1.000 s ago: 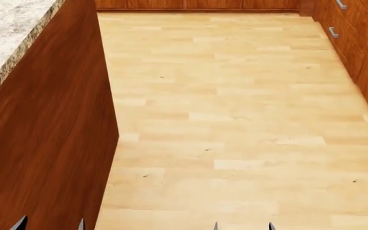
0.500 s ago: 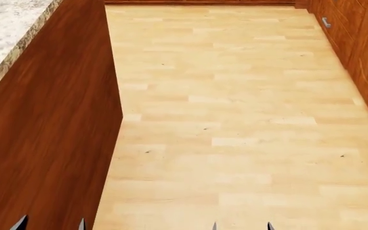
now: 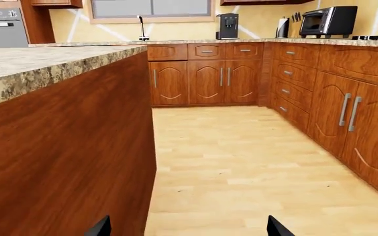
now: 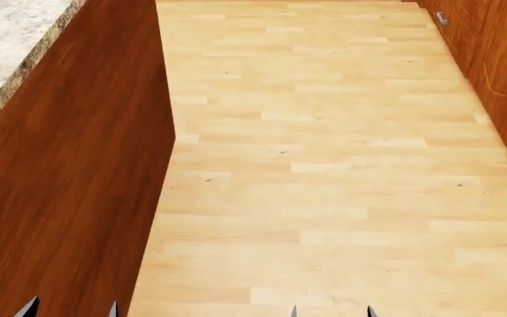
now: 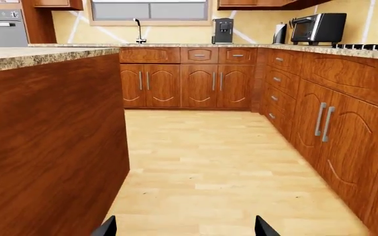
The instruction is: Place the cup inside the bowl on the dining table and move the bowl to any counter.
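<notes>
Showing no legible writing | counter (image 3: 38,61) | coffee maker (image 3: 227,26) | toaster oven (image 3: 328,20)

Mottled granite counter (image 3: 38,64), wood floor (image 4: 324,165)

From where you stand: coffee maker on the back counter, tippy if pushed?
Probably rigid: boxy dark coffee maker. Taller than wide, so a high push could tip it. Smooth granite counter suggests it may slide.

No readable text, labels, brands, numbers or signs showing in any view, appliances on the far counter (image 3: 255,42) at upper right of both wrist views appearing too small to be bearing legible markings
</notes>
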Tool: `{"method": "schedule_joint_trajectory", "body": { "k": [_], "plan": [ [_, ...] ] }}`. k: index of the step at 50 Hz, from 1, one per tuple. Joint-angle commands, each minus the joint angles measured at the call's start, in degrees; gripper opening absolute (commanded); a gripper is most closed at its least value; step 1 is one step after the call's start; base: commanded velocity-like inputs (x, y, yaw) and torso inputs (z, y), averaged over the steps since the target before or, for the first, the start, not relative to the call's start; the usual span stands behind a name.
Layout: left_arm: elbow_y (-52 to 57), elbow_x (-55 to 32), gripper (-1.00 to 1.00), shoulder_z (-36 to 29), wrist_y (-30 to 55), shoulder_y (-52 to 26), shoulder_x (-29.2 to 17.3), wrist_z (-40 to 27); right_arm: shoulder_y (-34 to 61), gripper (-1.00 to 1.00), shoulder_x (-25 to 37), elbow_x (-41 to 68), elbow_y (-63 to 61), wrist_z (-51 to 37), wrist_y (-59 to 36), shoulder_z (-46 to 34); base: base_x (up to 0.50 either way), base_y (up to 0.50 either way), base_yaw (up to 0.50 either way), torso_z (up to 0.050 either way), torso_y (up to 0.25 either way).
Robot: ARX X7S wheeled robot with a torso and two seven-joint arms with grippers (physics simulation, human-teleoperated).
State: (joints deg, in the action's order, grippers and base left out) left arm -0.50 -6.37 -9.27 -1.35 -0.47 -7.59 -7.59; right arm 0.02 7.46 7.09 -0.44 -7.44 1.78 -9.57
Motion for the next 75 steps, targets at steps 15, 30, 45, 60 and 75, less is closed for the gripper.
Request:
{"method": "schedule_joint_trajectory", "body": {
  "k": [15,30,45,60,75],
  "plan": [
    [0.12,-0.74,1.0,-1.17,-0.23,-0.13,-0.93,-1.18,0.02,1.0,1.37,-0.72,-0.61,-1.21,0.85,-2.01,-0.5,0.03,0.0,0.0,0.0],
    [0.14,-1.18,1.0,-1.86,-0.4,-0.18,-1.42,-1.63,0.28,1.0,1.91,0.11,-0.64,-1.35,0.29,-2.7,-0.45,0.4,0.0,0.0,0.0],
    [0.14,-1.71,1.0,-2.36,-0.63,-0.19,-1.95,-2.02,0.51,1.0,2.38,0.08,-0.51,-2.18,-0.27,-3.29,-0.34,0.5,0.0,0.0,0.0],
    [0.26,-2.1,1.0,-2.88,-0.82,-0.14,-2.44,-2.42,0.54,1.0,2.8,0.09,-0.69,-3.1,-0.67,-3.73,-0.31,0.5,0.0,0.0,0.0],
    [0.25,-2.45,1.0,-3.38,-0.89,-0.27,-2.88,-2.8,0.91,1.0,3.08,0.35,-0.21,-3.32,-0.81,-4.52,-0.23,0.5,0.0,0.0,0.0]
  ]
}}
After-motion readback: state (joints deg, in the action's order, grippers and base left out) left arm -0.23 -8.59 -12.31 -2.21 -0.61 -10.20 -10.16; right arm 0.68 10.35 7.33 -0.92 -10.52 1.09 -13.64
